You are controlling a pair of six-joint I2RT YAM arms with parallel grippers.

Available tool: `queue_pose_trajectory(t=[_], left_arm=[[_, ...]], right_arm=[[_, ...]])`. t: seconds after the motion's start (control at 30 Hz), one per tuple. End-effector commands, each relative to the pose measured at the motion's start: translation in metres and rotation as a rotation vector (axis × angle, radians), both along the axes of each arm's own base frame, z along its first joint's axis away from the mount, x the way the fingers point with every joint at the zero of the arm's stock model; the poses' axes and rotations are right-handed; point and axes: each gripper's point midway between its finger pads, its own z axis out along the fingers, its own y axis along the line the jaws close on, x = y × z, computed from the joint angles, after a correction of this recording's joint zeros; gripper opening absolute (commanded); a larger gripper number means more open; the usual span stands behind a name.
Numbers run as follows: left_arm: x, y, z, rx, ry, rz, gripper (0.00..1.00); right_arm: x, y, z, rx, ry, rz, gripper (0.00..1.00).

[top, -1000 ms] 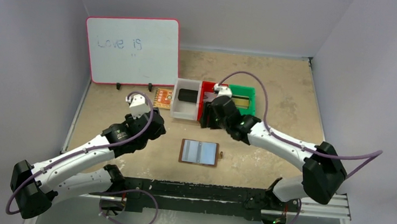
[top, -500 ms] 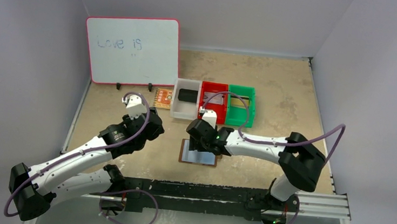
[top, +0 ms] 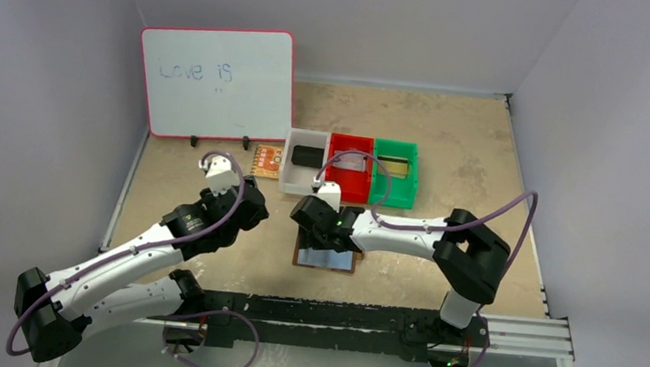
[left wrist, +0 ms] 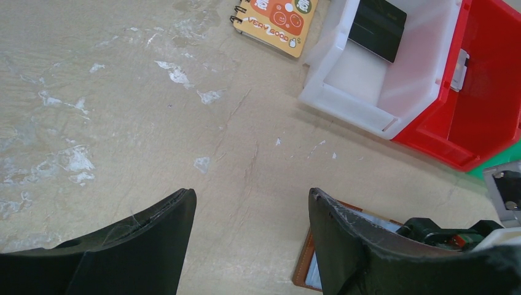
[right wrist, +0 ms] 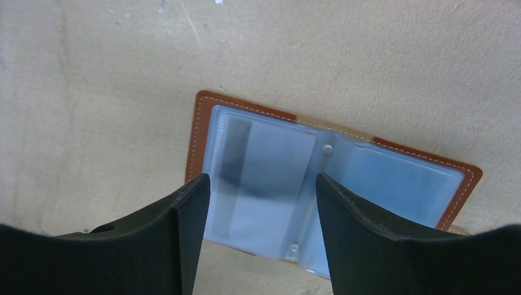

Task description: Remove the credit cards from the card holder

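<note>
The card holder point(right wrist: 393, 175) lies open and flat on the table, brown leather round two pale blue pocket panels. In its left pocket a pale credit card point(right wrist: 270, 178) with a darker stripe shows through. My right gripper point(right wrist: 261, 178) hovers open just above that pocket, one finger on each side of it and nothing between them. From above, the right gripper point(top: 321, 236) covers the upper left of the card holder point(top: 341, 263). My left gripper point(left wrist: 252, 193) is open and empty over bare table, left of the holder's corner point(left wrist: 305, 270).
Three bins stand in a row behind the holder: a white bin point(top: 293, 181) with a black card point(top: 306, 155), a red bin point(top: 343, 185) and a green bin point(top: 391, 194), each holding a flat card. An orange notebook point(top: 267, 159) and a whiteboard point(top: 217, 81) are at the back left.
My right arm has swung back from the red bin toward me and now hangs over the card holder, its jaws a little wider. The left arm has barely moved.
</note>
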Motion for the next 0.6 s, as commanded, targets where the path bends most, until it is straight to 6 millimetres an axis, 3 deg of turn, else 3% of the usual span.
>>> queue_pose_trajectory(t=[0.0, 0.3, 0.57], left_arm=[[0.004, 0.003, 0.007, -0.031, -0.035, 0.034, 0.67], [0.004, 0.0, 0.006, -0.034, -0.028, 0.026, 0.67], [0.004, -0.004, 0.002, -0.036, -0.013, 0.014, 0.67]], right_arm=[[0.001, -0.003, 0.001, -0.036, -0.003, -0.03, 0.66], [-0.002, -0.005, -0.016, -0.067, 0.021, -0.027, 0.58], [-0.003, -0.01, -0.022, -0.091, 0.026, -0.039, 0.43]])
